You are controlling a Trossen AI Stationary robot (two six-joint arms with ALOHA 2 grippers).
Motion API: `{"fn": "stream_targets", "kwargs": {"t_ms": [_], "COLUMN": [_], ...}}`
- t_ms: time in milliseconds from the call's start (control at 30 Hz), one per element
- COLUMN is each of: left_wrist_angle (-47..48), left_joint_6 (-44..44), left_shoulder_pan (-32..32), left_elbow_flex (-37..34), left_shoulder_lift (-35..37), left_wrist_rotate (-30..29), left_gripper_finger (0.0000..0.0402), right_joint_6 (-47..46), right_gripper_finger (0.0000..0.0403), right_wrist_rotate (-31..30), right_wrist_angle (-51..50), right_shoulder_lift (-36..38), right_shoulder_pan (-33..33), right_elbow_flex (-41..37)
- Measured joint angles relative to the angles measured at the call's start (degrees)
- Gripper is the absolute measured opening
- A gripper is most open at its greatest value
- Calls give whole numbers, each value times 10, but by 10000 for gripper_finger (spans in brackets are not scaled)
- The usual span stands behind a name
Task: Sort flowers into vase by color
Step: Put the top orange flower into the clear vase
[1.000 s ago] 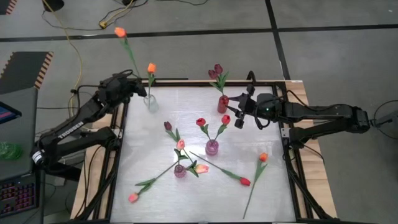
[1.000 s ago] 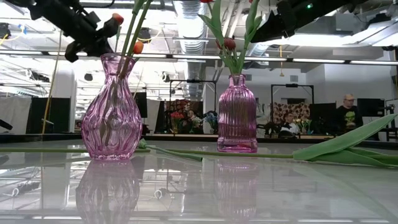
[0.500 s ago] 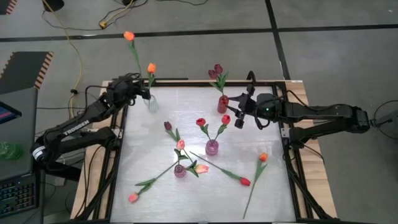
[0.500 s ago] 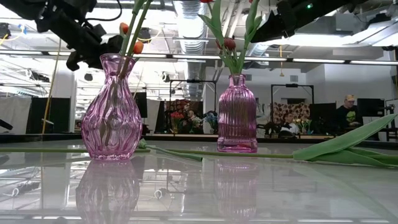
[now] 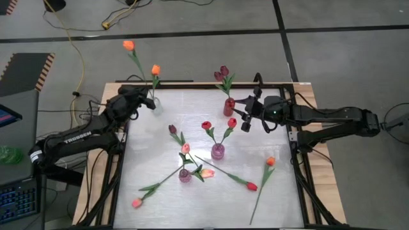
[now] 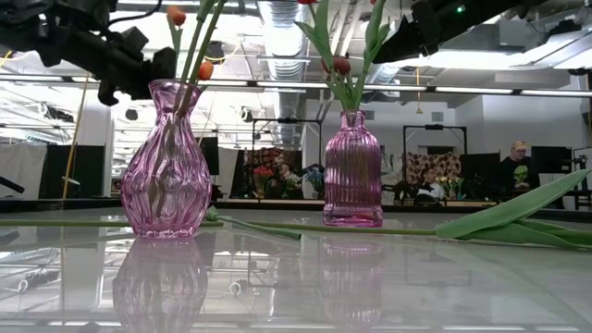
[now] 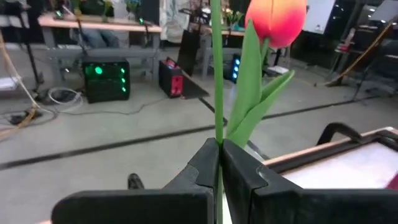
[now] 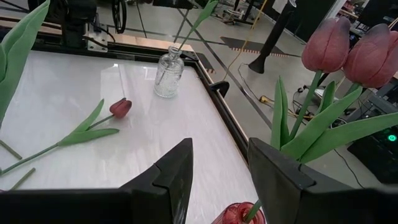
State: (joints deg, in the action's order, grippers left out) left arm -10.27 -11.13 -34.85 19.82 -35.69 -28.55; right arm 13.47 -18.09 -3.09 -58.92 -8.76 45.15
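Observation:
My left gripper [image 5: 144,102] stands at the table's far left corner beside the clear glass vase [image 5: 155,106] and is shut on an orange tulip whose head [image 5: 128,45] reaches beyond the table's far edge. A second orange tulip [image 5: 155,69] stands in that vase. My right gripper [image 5: 245,117] waits open next to the red vase [image 5: 229,107], which holds maroon tulips [image 5: 222,73]. Red tulips [image 5: 206,126] stand in one pink vase [image 5: 218,152] and pink tulips [image 5: 185,148] in another [image 5: 185,176]. Several tulips lie flat on the table. My left gripper pinches the orange tulip's thin green stem [image 7: 217,134] between its two fingers, which lie across it. The stem rises straight past the fingers and out of the wrist view. The tulip is lifted, tilting away over the far edge; its lower end is hidden by the gripper.
Loose tulips lie on the table: pink [image 5: 137,202], red [image 5: 252,186], orange [image 5: 270,161] and maroon. Black rails [image 5: 307,89] frame the table. A yellow cable [image 5: 70,32] runs over the floor behind, and people sit far back [image 6: 516,166].
My left gripper has carried the orange tulip toward the table's near edge and slightly right, closing in on the clear vase. The tulip's head has come along with it, nearer the table. My right arm has kept still.

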Motion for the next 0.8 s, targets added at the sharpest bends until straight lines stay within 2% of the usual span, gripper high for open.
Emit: {"fn": "stream_targets", "kwargs": {"t_ms": [400,800], "left_wrist_angle": [-9,-13], "left_joint_6": [17,40], "left_shoulder_pan": [3,3], "left_elbow_flex": [-31,-32], "left_shoulder_lift": [2,2], "left_wrist_rotate": [-21,-23], "left_gripper_finger": [0,0], "right_joint_6": [0,0], "right_gripper_finger": [179,179], "right_wrist_rotate": [0,0], "right_wrist_angle": [0,0], "right_shoulder_lift": [0,0], "right_shoulder_pan": [0,0], "right_elbow_flex": [0,0]}}
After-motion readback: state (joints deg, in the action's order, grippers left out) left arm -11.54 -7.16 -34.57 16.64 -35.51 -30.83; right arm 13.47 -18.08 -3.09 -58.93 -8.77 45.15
